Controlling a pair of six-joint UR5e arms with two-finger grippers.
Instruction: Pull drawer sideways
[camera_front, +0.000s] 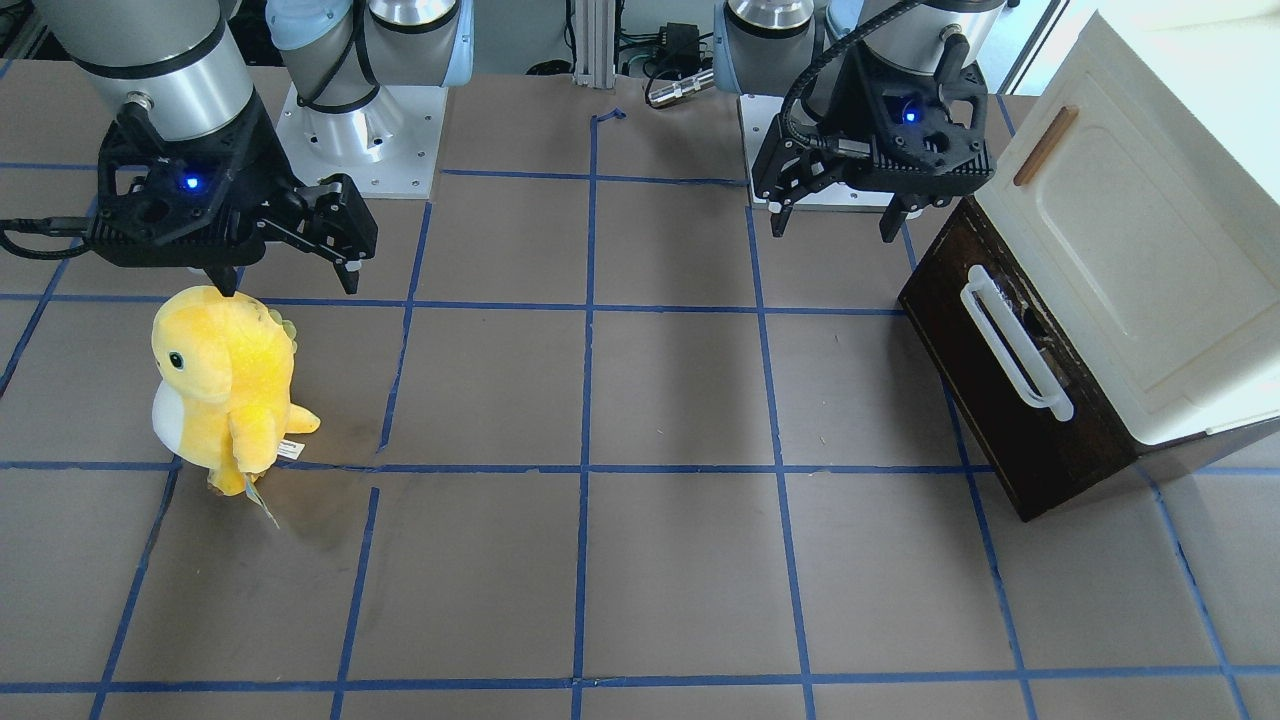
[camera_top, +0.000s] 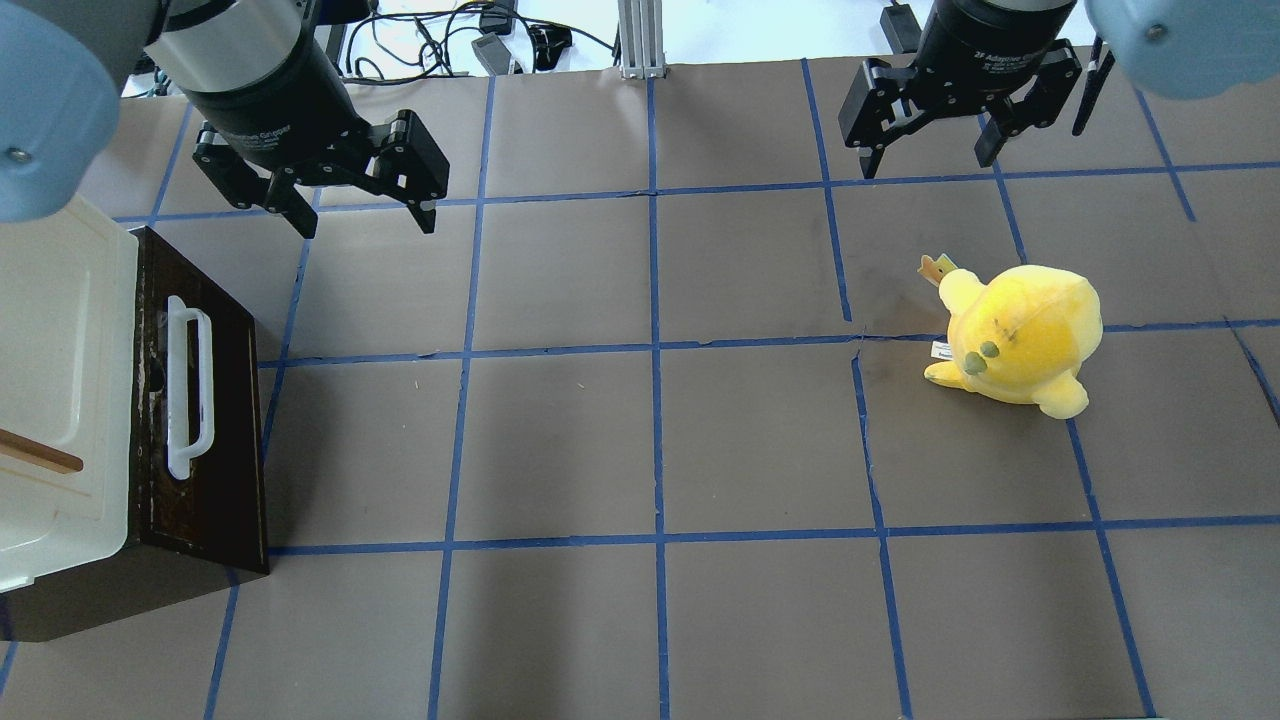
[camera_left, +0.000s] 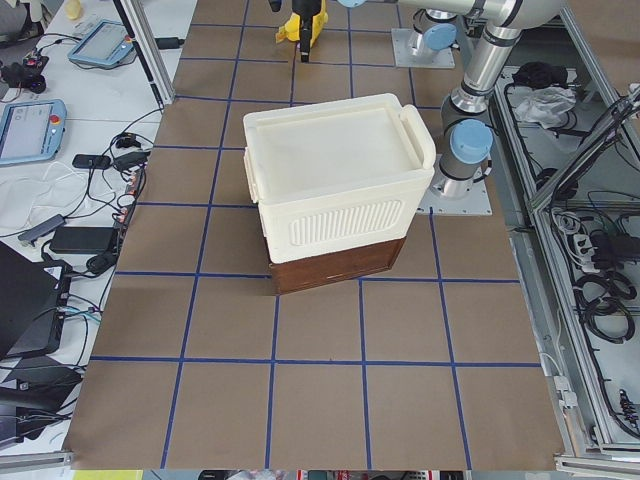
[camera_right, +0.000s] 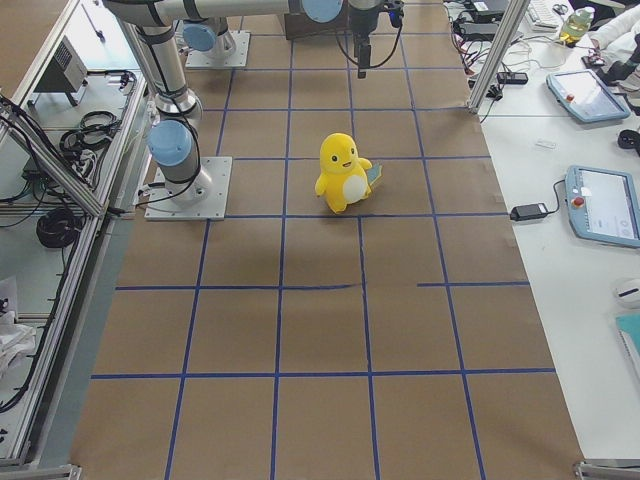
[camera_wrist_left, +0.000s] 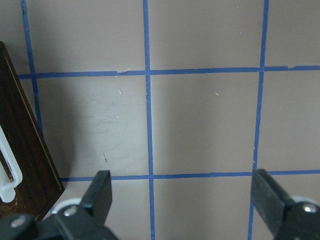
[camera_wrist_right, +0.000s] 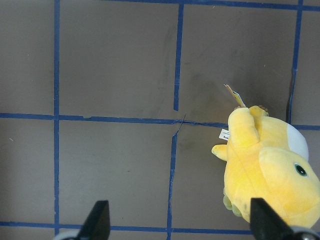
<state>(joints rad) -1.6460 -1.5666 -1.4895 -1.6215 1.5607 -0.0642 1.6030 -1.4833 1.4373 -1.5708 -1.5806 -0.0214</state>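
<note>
The drawer (camera_front: 985, 400) has a dark brown front and a long white bar handle (camera_front: 1015, 340). It sits under a cream-white cabinet (camera_front: 1150, 230) at the table's end on my left. It also shows in the overhead view (camera_top: 215, 400) and at the left edge of the left wrist view (camera_wrist_left: 25, 145). Its pale sides and bottom are hidden. My left gripper (camera_front: 832, 228) (camera_top: 367, 215) (camera_wrist_left: 182, 200) is open and empty, hovering above the table beside the drawer front's far end. My right gripper (camera_front: 290, 283) (camera_top: 928, 162) (camera_wrist_right: 180, 222) is open and empty.
A yellow plush dinosaur (camera_front: 225, 385) (camera_top: 1015, 335) (camera_wrist_right: 270, 170) stands on the table just in front of my right gripper. The cabinet door panel has a small brown wooden handle (camera_front: 1045, 145). The brown table carries a blue tape grid (camera_top: 655, 345).
</note>
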